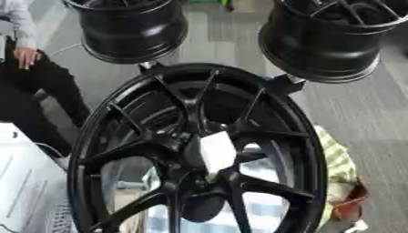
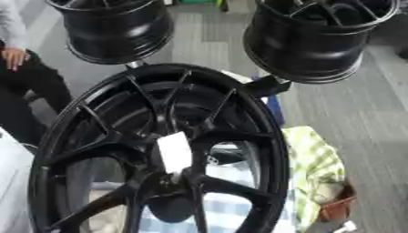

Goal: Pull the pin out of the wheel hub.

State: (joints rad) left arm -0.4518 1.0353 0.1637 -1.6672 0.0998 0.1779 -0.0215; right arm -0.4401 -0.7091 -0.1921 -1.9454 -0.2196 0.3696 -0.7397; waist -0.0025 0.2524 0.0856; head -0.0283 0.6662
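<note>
Grey floor behind black wheel hub (image 1: 199, 150)

A large black multi-spoke wheel hub (image 1: 199, 150) lies flat, face up, filling the lower centre. A white pin (image 1: 216, 152) sits at its centre, tilted slightly toward eleven o'clock.

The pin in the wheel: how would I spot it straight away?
Find the big black spoked wheel filling the near view, below two other black wheels hung behind. Follow its spokes to the centre: the pin is the pale whitish block there, the only light part on the dark metal.
</note>
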